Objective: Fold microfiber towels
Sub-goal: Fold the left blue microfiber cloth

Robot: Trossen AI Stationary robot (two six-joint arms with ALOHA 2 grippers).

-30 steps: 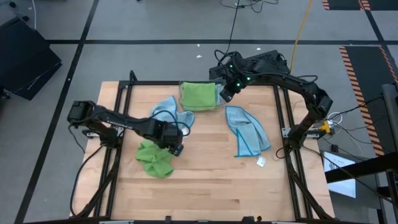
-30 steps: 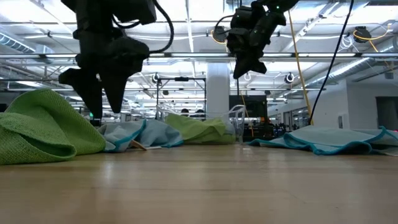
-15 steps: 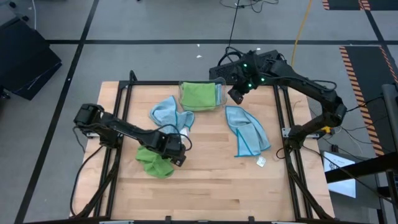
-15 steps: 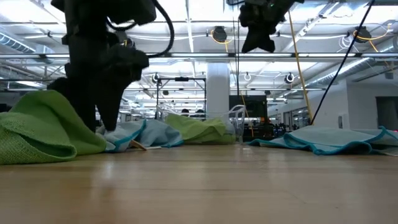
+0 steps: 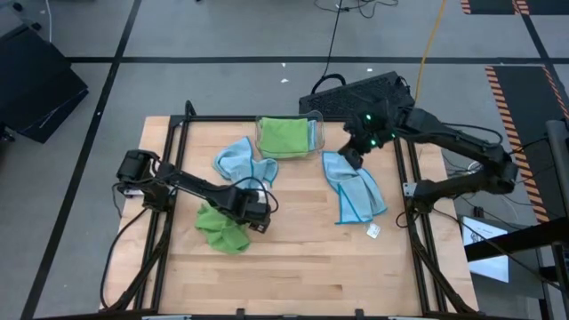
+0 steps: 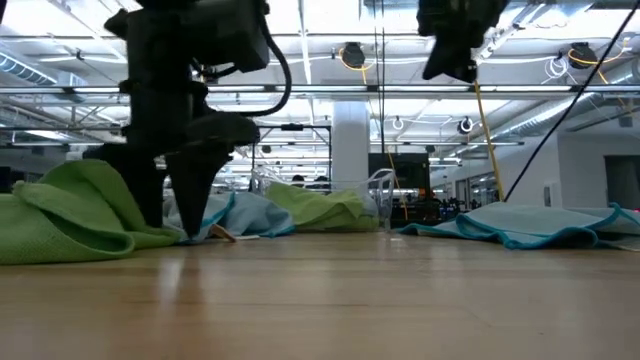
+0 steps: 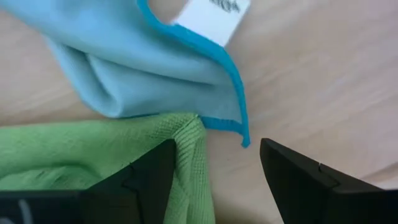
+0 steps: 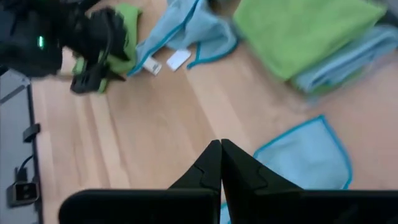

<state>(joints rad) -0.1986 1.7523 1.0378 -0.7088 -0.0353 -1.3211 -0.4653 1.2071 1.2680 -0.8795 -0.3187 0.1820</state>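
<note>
The left gripper (image 7: 214, 171), fingers apart, straddles the green towel's (image 5: 222, 228) corner on the desk (image 5: 293, 267), beside a blue towel (image 5: 238, 162). The right gripper (image 8: 220, 163), pinched together, hovers well away.

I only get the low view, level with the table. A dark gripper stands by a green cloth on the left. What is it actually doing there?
Observer: That is the left gripper. Its wrist view shows it open, with the edge of the crumpled green towel between its fingers, not yet pinched.
Operator: Is the blue cloth beside it part of that?
Observer: No. From above, that crumpled blue towel lies apart toward the far side, its white tag showing.
Operator: And the gripper up at the top right?
Observer: The right gripper is shut and empty, raised above a blue towel lying rumpled.
Operator: Anything folded yet?
Observer: A clear bin at the far edge holds green and blue towels.
</note>
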